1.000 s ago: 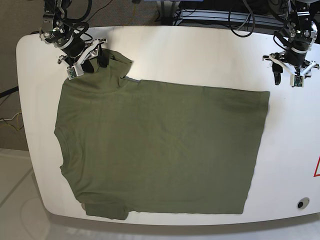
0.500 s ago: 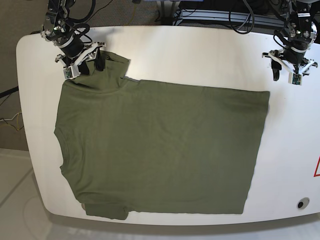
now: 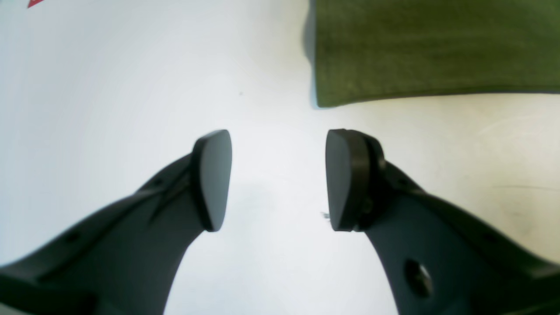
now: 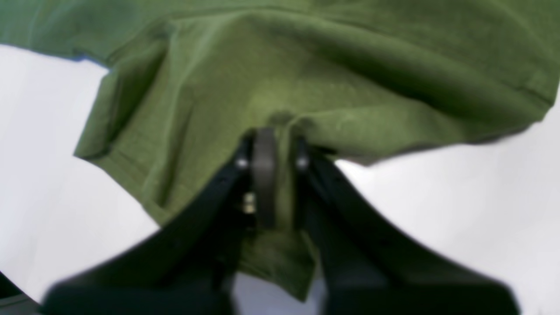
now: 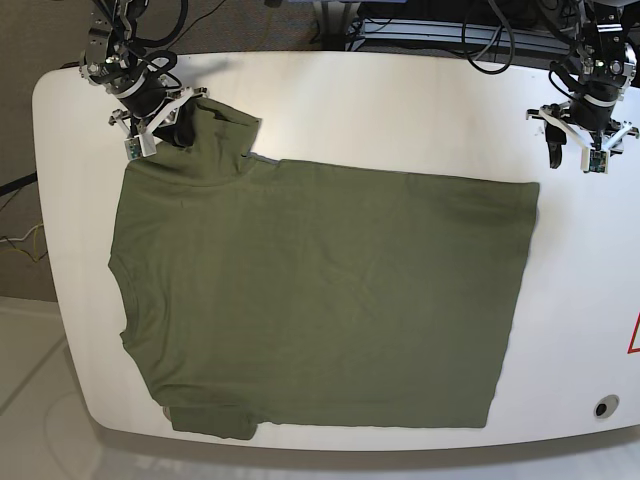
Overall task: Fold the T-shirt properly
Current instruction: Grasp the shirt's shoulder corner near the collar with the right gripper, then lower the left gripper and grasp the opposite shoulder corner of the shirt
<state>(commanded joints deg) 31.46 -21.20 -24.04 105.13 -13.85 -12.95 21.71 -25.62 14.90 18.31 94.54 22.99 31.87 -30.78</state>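
White table [image 5: 400,110], flat olive-green T-shirt [image 5: 320,300], one sleeve bunched.

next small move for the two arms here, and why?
Probably bring the left gripper down onto the T-shirt corner just ahead of it and close. It is open over bare table, holding nothing, while the right gripper is already shut on the sleeve, so the fold likely needs that second grip.

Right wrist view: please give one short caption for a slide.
Right gripper with jaws shut on a fold of the olive-green T-shirt above the white table.
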